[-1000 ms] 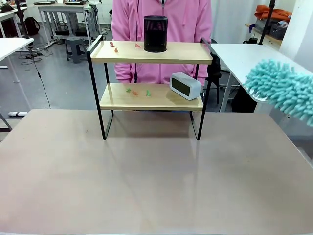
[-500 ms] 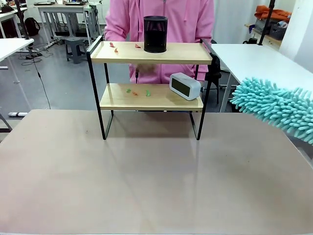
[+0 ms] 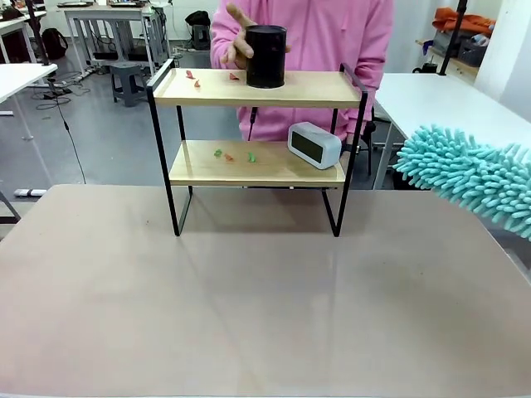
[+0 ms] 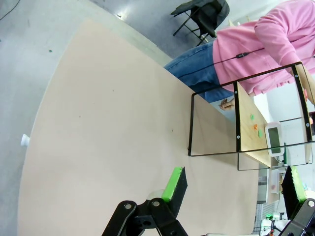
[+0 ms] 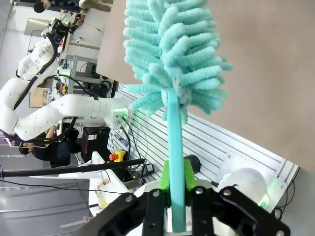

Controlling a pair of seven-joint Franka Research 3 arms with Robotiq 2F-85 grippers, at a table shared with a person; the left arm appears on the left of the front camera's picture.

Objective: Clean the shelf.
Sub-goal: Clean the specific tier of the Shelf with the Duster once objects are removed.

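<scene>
Up close, the right gripper (image 5: 177, 199) was clamped on the teal handle of a fluffy duster (image 5: 172, 54), its 2 jaws pinched tight on the stick. The left gripper (image 4: 234, 172) stood with its jaws spread wide and nothing between the green pads (image 4: 173, 183).

Beyond those open jaws, well apart from them across the bare tan table (image 3: 249, 298), the shelf (image 3: 319, 88) stood at the table's far edge, square on its black frame. From the front, the duster's head hung in the air off the shelf's right side, about level with the lower board and clear of the frame.

On the lower board a white alarm clock (image 3: 314, 145) sat toward the right, with a few green and orange scraps (image 3: 232, 155) to its left. More red scraps lay at the left of the upper board, and a black cup (image 3: 265, 56) stood near its middle.

Farthest off, a person in a pink hoodie stood behind the shelf, 1 hand (image 3: 236, 41) against the cup's left side.
</scene>
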